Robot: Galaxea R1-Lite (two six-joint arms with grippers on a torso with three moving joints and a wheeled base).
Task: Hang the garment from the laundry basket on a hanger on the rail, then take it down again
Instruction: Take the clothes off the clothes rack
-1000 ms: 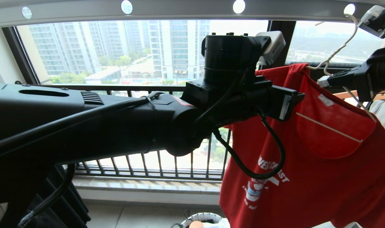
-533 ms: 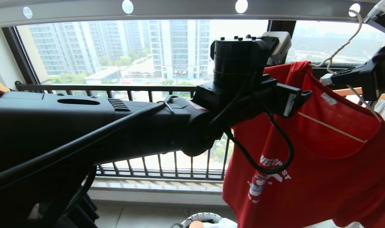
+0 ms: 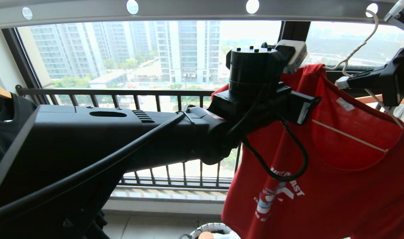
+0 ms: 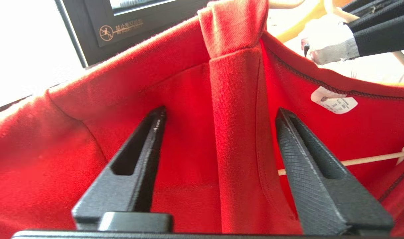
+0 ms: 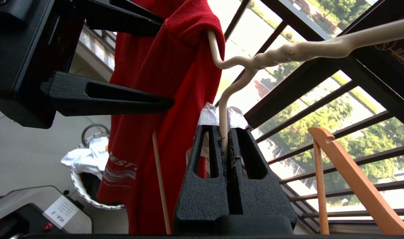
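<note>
While the right gripper (image 5: 225, 139) is pinched shut on the wire of the hanger (image 5: 248, 66) just below its twisted neck, a scrap of white padding showing above its fingertips, the left gripper (image 4: 218, 116) stands parted with a fold of the garment (image 4: 235, 109) running between its two fingers (image 4: 304, 159); neither finger presses the cloth, so it has hold of nothing. In the head view the left arm (image 3: 122, 142) reaches across from the left to the garment's (image 3: 321, 172) left shoulder, and the right gripper (image 3: 341, 82) comes in from the right edge at the hanger's (image 3: 354, 51) neck. The hanger's long hook rises from there to the rail (image 3: 195, 11), a grey overhead bar with round holes, and its tip sits at the rightmost hole. The red T-shirt hangs on the hanger with its collar open toward the camera, a white label inside the neck, the hanger's pale lower wire crossing the neck opening, and the white and light-blue print with white lettering lower down on its front. Below it, at the bottom edge, the rim of the laundry basket (image 3: 210, 229) shows; from the right wrist view the laundry basket (image 5: 89, 192) holds a white cloth (image 5: 85, 156). Behind everything runs the black barred window railing (image 3: 138, 93), with tall buildings beyond. A wooden hanger (image 5: 351, 179) hangs just to the right of the right gripper, and a black T-shirt (image 3: 2, 122) hangs at the far left.
</note>
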